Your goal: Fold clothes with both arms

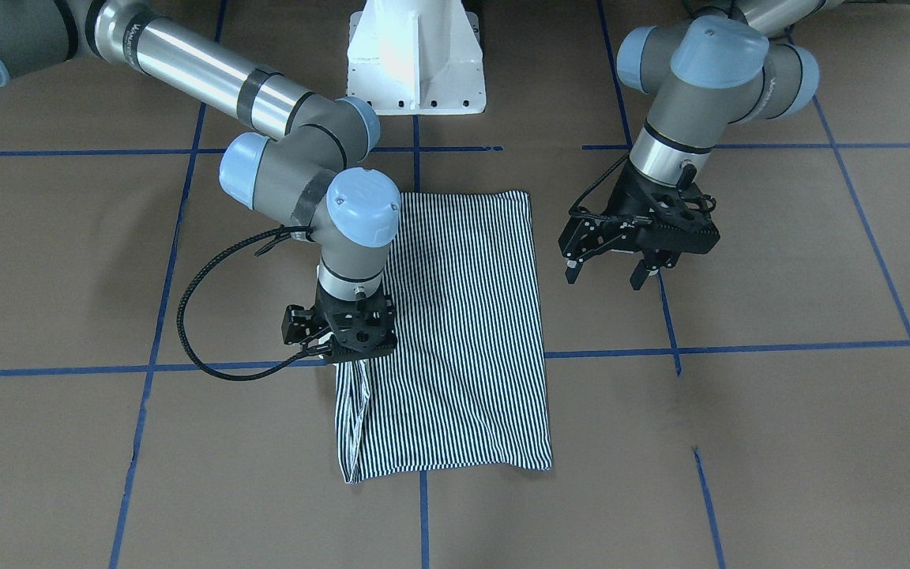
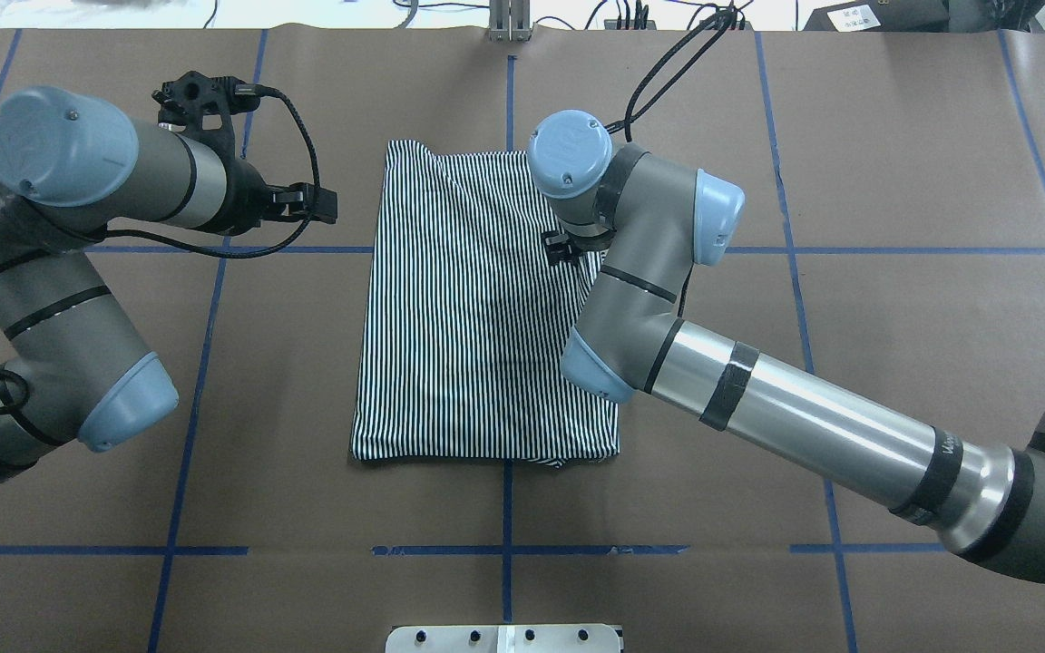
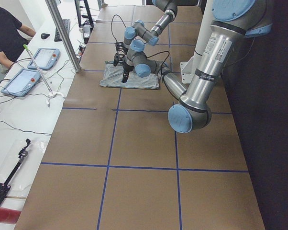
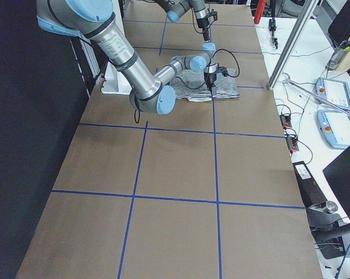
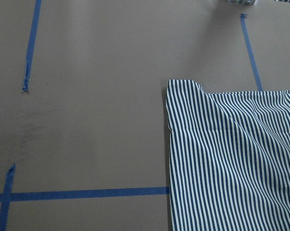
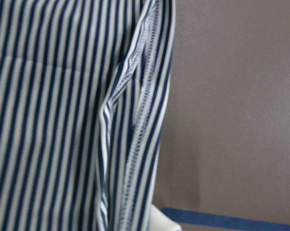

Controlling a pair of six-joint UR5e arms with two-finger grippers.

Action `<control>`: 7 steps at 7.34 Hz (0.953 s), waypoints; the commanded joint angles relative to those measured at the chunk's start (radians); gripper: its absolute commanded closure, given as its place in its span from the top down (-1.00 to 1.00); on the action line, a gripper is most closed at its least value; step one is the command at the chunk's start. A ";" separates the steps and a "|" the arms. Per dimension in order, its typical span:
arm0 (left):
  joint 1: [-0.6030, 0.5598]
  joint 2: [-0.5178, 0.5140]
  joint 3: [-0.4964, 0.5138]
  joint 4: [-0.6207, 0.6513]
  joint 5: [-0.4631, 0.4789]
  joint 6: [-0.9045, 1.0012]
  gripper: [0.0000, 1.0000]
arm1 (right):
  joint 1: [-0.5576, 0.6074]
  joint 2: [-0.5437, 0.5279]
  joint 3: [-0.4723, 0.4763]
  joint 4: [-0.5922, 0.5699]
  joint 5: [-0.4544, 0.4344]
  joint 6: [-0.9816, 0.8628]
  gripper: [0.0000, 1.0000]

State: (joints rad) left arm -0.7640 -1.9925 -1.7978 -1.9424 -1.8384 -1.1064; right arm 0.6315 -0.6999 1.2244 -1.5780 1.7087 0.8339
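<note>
Brown table, shirt edge under open right hand

A brown-papered table is carrying a grid of blue tape lines, with a white pedestal base standing at its robot-side edge. Beside the table, a person in a black top is sitting at a white bench, where two grey control tablets are lying near a slanting metal post and a dark keyboard.
</note>
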 commanded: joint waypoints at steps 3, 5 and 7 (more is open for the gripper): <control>0.000 -0.005 0.000 0.000 -0.002 0.000 1.00 | 0.091 -0.024 0.006 0.010 0.061 -0.096 1.00; 0.000 -0.005 0.000 0.013 -0.004 -0.001 1.00 | 0.097 -0.016 0.068 0.012 0.145 -0.093 1.00; 0.002 -0.009 0.018 0.016 -0.112 -0.129 1.00 | 0.099 -0.029 0.172 0.010 0.245 -0.031 1.00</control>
State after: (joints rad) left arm -0.7635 -1.9997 -1.7928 -1.9282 -1.8783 -1.1466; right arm 0.7285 -0.7199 1.3274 -1.5659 1.8976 0.7591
